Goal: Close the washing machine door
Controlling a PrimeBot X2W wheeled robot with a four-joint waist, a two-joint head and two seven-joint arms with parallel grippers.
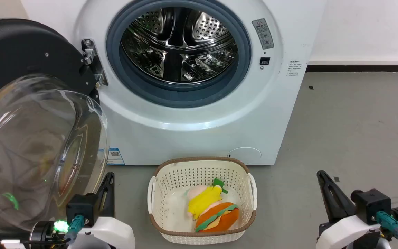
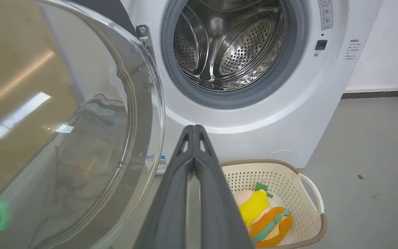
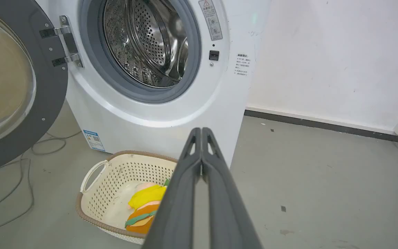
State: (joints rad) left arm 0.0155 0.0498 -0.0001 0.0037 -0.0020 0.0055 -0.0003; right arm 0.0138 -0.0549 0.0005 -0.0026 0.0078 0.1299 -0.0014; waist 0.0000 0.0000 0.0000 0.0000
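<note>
Left gripper (image 2: 193,129) and right gripper (image 3: 201,130), each with fingers pressed together and empty, low before the washing machine (image 1: 192,138).
The washing machine door (image 1: 36,131) is seen swung wide open on its left-side hinge, its glass dome just beside the left gripper. A cream basket (image 1: 201,159) holding a plush toy (image 1: 212,207) is set between the grippers.

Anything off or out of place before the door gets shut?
Nothing broken or spilled. Only oddity: the drum looks empty while a plush toy lies in the basket right in front of the washer. The door stands wide open, apart from the basket.
</note>
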